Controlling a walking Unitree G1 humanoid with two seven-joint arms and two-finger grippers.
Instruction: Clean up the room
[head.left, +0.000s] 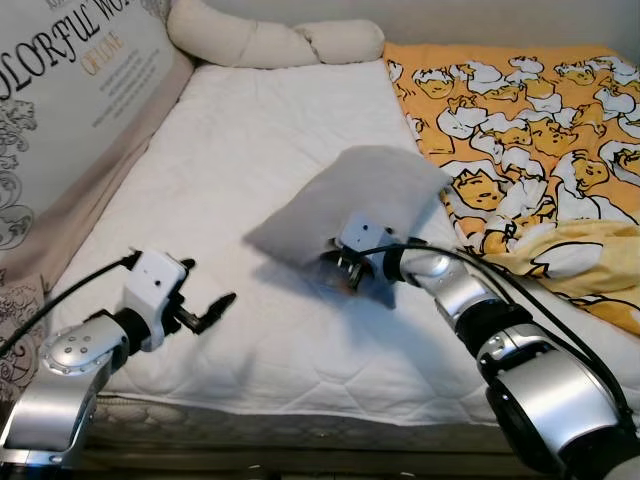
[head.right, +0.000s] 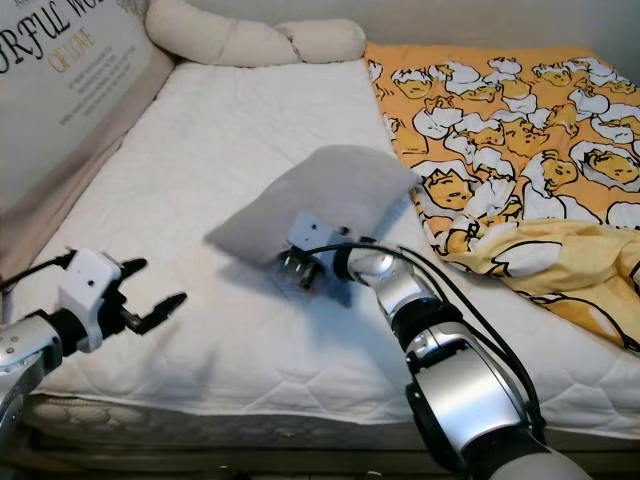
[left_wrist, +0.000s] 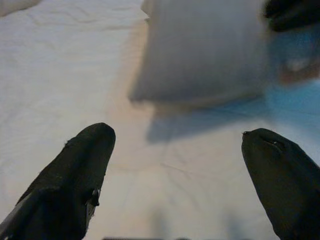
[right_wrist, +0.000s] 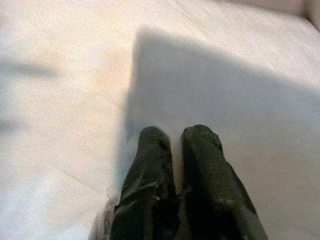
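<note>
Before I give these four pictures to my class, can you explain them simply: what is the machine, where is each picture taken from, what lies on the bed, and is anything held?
The machine is a humanoid robot with two silver arms, each ending in two black fingers. The two wide pictures come from a stereo camera on its head, looking down at a bed with a white mattress. The other two come from cameras on its wrists, looking along the fingers. On the bed lie a grey pillow, a yellow cartoon-print blanket and a long cream bolster at the far end. The right gripper has its jaws closed on the pillow's near edge, lifting it. The left gripper hovers over the mattress, jaws open, holding nothing.
</note>
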